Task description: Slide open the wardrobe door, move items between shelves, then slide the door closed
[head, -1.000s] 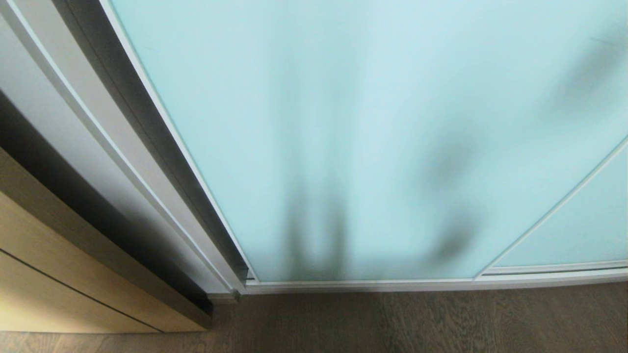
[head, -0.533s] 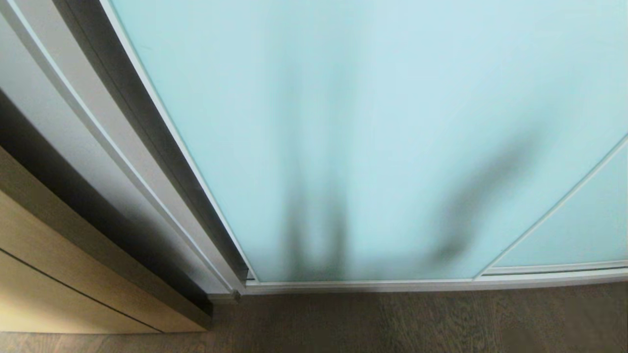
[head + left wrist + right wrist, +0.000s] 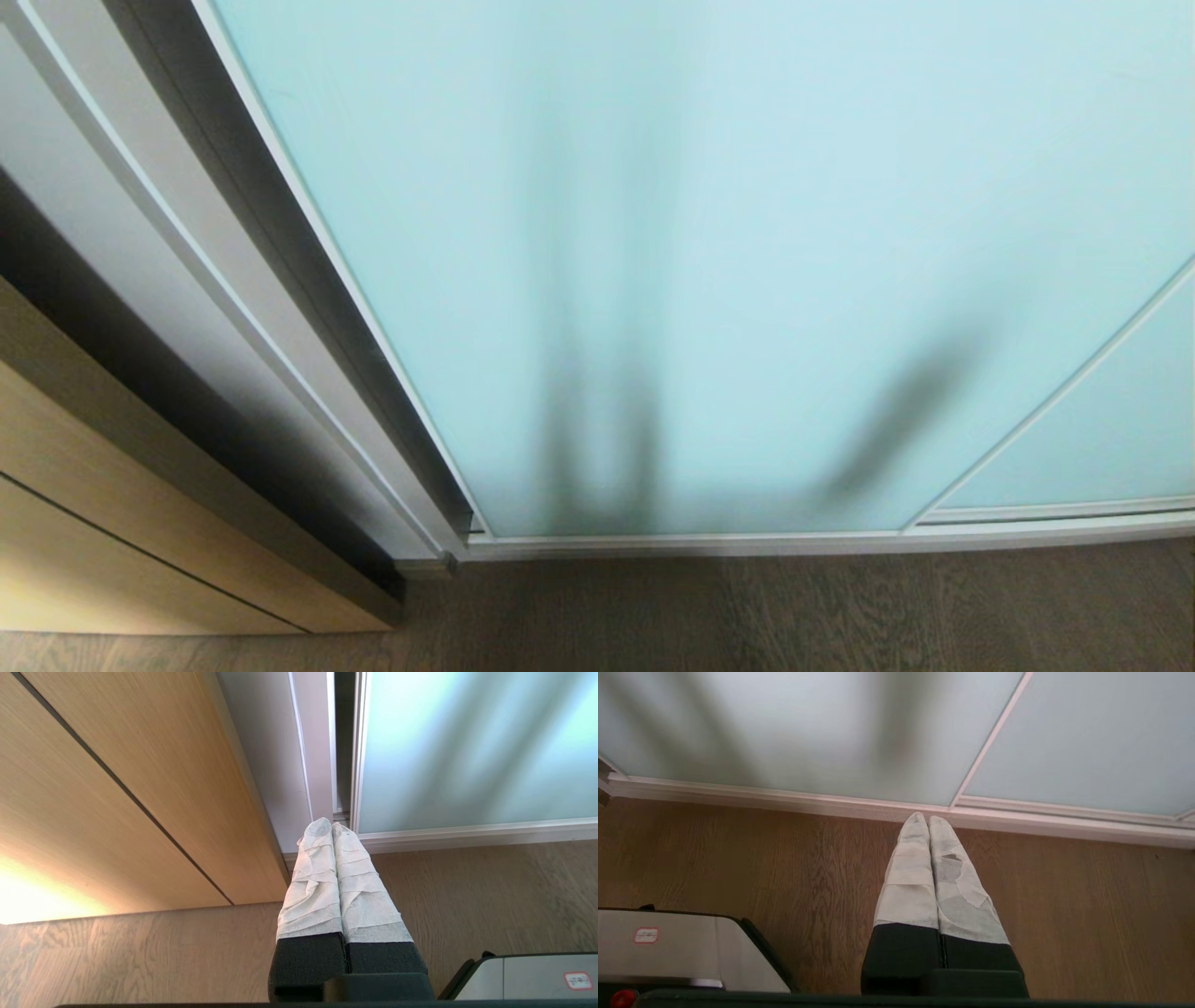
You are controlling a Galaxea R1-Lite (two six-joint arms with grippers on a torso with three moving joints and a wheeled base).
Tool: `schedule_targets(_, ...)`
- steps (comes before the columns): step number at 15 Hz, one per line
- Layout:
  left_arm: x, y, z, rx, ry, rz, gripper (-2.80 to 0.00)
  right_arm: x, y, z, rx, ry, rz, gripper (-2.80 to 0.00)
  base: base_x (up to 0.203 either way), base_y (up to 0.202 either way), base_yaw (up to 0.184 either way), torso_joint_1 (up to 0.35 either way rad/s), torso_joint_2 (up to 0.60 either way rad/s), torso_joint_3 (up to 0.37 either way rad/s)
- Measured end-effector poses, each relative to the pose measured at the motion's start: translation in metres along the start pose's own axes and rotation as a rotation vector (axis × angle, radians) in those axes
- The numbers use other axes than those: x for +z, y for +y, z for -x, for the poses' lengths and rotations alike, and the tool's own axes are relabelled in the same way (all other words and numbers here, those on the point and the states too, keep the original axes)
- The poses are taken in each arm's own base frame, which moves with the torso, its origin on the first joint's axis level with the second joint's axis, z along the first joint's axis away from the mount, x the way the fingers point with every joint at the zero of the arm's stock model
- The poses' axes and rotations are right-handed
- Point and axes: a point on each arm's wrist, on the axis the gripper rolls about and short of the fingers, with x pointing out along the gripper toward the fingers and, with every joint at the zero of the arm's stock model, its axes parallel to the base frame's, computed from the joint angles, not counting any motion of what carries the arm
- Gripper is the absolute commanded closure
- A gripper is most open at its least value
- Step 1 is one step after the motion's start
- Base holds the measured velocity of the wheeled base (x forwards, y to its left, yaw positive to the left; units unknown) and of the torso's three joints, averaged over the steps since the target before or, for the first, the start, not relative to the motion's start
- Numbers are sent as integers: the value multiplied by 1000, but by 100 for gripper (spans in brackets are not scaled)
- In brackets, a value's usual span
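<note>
1. The sliding wardrobe door (image 3: 709, 261), a frosted blue-green glass panel in a thin white frame, fills the head view and stands drawn across its opening, its lower rail meeting the wood-grain floor (image 3: 794, 607); soft dark shadows fall across the glass.

2. Neither arm shows in the head view. The wrist views show what it cannot: the left gripper (image 3: 331, 828) hangs low over the floor, its tape-wrapped fingers pressed together on nothing, aimed at the dark gap between the door's edge and the white wardrobe frame (image 3: 317, 765).

3. The right gripper (image 3: 928, 820) is likewise clamped shut and empty, pointing at the door's bottom rail near the seam with the second glass panel (image 3: 1087, 737).

4. The left arm holds still while the right arm is moving.

5. The head and left wrist views show the light wood cabinet front (image 3: 131, 793) closely beside the frame; the robot's grey base (image 3: 682, 947) appears in both wrist views.

6. Basket, gift bag and shelves are hidden behind the door.
</note>
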Motion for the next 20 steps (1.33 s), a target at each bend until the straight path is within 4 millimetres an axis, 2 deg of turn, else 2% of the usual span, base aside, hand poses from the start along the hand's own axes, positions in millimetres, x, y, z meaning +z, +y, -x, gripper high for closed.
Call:
schedule_targets(2,0,0,0,0,0,0,0,-17,2,-2,3,-55,2,0,0,0,0,0,0,0)
schedule_targets(4,0,0,0,-1,0,0,0,-22,3,-5,9,-161,-7,0,0,0,0,0,0,0)
schedule_targets(7,0,0,0,-1,0,0,0,-31,4,-7,29,-129,-18,0,0,0,0,0,0,0)
schedule_targets(20,0,0,0,-1,0,0,0,-35,4,-7,31,-112,-27,0,0,0,0,0,0,0)
